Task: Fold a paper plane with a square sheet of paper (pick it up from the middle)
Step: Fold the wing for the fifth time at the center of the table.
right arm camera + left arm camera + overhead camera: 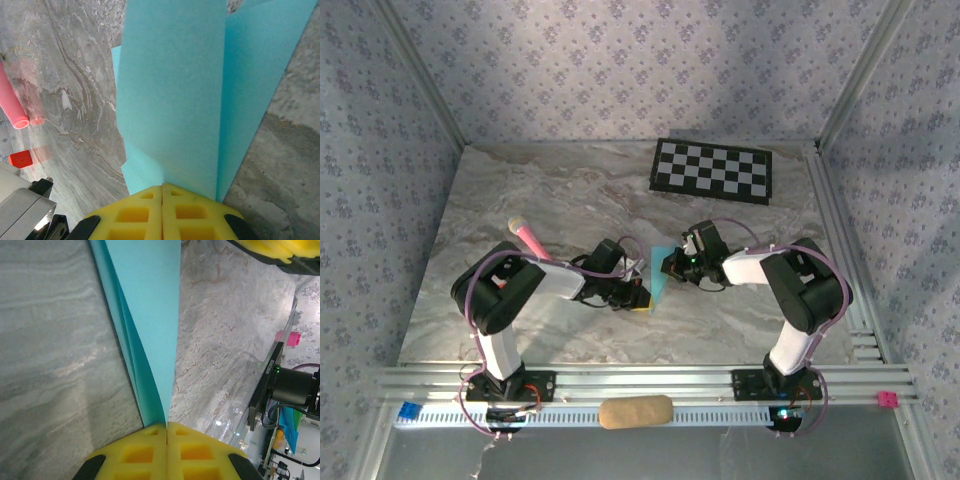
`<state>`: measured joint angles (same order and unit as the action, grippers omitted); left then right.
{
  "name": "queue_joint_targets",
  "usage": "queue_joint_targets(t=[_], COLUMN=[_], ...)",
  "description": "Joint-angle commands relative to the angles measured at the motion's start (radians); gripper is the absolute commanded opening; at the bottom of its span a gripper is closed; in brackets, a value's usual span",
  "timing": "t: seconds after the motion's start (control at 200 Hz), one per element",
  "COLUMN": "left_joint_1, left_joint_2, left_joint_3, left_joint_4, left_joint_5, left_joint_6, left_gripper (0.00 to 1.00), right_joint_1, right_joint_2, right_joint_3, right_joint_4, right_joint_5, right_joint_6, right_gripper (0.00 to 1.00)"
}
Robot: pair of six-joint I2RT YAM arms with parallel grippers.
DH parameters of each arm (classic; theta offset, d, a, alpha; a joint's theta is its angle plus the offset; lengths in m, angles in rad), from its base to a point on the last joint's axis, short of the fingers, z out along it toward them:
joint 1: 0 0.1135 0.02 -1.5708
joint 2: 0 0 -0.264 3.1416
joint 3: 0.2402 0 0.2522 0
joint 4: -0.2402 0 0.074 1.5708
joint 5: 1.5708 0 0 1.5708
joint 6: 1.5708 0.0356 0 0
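Over marbled table (520,190), clamps left gripper (166,426) and right gripper (162,187) on creased square sheet of paper (658,272), long axis twelve-to-six o'clock.

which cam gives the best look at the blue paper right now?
Right wrist: the blue paper spreads broad across it, overlapping layers plain, pinched in the right hand. Left wrist gives a narrow edge-on strip with stacked folds, pinched in the left hand. Top external gives a small cyan patch between them.
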<state>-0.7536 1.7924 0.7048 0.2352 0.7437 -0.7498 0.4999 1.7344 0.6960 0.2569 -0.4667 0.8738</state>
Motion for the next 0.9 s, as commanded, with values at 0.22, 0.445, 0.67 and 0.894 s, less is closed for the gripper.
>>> queue_joint_targets(t=[0.22, 0.445, 0.67, 0.894], left_joint_1=[-0.027, -0.029, -0.030, -0.031], left_joint_2=[-0.005, -0.013, -0.022, -0.019], left_joint_3=[-0.030, -0.049, -0.054, -0.053], left_joint_4=[-0.175, -0.181, -0.183, -0.206], left_joint_5=[0.016, 0.024, 0.025, 0.032], left_joint_6=[0.040, 0.046, 0.050, 0.066], left_gripper=[0.06, 0.07, 0.06, 0.07], right_joint_1=[0.002, 0.002, 0.002, 0.003], right_joint_2=[0.021, 0.022, 0.027, 0.032], right_joint_3=[-0.008, -0.009, -0.007, -0.006], right_joint_4=[-0.117, -0.123, -0.126, -0.128], right_joint_5=[0.091, 0.092, 0.092, 0.094], right_joint_6=[-0.020, -0.020, -0.019, -0.020], right_gripper=[0.07, 0.07, 0.07, 0.07])
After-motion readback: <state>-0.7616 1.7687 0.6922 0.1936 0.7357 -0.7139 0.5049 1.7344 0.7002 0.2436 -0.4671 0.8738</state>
